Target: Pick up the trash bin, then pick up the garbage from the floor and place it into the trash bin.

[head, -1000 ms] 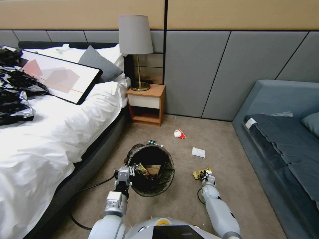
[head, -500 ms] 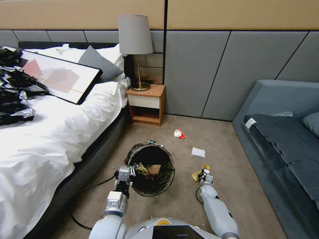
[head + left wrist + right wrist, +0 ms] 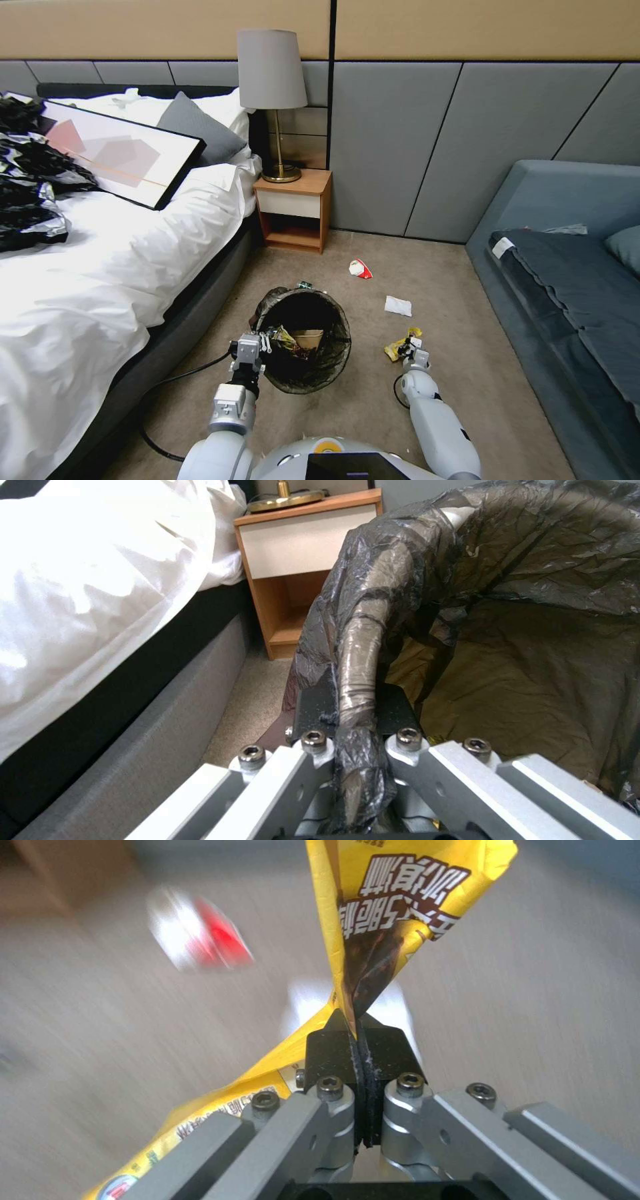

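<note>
1. Two grippers engaged. My left gripper is clenched on the left rim of the trash bin; in the left wrist view the pads pinch the bag-wrapped rim from both sides.
2. Trash bin: open mouth tilted toward me, black liner folded over the rim, beside the bed on the carpet. Whether its base touches the carpet, I cannot tell.
3. Inside the bin: a brown paper piece and a yellowish crumpled packet.
4. My right gripper is low over the carpet, right of the bin, clamped on a yellow snack packet. In the right wrist view the black pads are pressed together with the yellow film caught between them, part of it standing up past the fingertips, part trailing back along the finger.
5. Garbage on the floor: a red-and-white wrapper near the nightstand; a white paper scrap between that wrapper and my right gripper; a green-labelled bottle just behind the bin's far rim.
6. Black cable runs along the carpet by the bed, beside my left arm.
</note>
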Robot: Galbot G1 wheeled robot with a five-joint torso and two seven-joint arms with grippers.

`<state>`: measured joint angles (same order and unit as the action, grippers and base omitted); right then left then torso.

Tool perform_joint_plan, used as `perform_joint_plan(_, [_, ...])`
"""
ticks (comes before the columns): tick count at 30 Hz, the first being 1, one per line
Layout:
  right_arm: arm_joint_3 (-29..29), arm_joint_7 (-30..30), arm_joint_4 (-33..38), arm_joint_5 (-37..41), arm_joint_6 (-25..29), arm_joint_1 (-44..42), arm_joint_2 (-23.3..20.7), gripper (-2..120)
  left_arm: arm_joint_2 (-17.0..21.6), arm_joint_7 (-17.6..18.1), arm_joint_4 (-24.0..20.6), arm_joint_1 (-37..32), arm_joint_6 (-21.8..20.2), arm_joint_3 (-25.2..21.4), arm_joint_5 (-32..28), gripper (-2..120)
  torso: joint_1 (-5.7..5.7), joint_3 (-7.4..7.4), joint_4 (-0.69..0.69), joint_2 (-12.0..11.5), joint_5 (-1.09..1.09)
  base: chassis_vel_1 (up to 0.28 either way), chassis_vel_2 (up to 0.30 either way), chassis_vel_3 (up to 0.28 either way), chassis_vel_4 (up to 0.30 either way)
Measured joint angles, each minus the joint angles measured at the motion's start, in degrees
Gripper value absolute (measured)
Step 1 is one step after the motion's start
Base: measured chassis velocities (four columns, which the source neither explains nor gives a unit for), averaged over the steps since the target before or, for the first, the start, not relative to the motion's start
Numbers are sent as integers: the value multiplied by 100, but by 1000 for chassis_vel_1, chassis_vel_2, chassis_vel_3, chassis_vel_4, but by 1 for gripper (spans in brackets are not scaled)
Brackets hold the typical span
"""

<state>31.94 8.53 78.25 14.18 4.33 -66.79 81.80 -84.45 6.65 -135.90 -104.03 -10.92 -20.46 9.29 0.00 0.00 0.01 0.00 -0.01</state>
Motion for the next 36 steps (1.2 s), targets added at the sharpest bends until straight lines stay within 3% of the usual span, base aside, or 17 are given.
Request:
perform_joint_plan(3, [-137,-447,1360,-278,559,-416,-6,0,11,-25,13,1,-38,25,-81,1,0,0,-3,0,2,0,0,0,0])
perform_joint_plan(4, [-137,-447,1360,-278,559,-416,-6,0,11,-25,13,1,-38,25,-81,1,0,0,-3,0,2,0,0,0,0])
perform_joint_plan(7, [-322,-973,2629,-343,872,-783,-26,0,22,-35,13,-9,-57,34,-143,1,0,-1,0,0,0,0,0,0,0])
perform_joint_plan(11, [-442,-1359,3241,-353,1029,-977,-45,0,29,-44,18,-13,-80,35,-185,1,0,0,0,0,-1,0,0,0,0])
perform_joint_plan(14, [-775,-2025,4151,-351,1273,-1345,-201,0,27,-53,64,-4,-88,62,-189,1,0,-1,0,0,0,0,0,0,0])
perform_joint_plan(17, [-1055,-2363,4472,-289,1392,-1571,-360,0,21,-56,100,14,-89,88,-185,1,0,-1,-1,1,-1,0,0,0,0])
perform_joint_plan(26, [-1933,-2856,4372,-496,1539,-1937,-717,0,26,-55,190,66,-90,163,-173,1,0,0,0,0,1,0,0,0,0])
perform_joint_plan(36, [-2198,-2984,3835,-847,1775,-2186,-696,0,52,-51,209,104,-91,199,-175,1,0,0,-1,0,0,0,0,0,0])
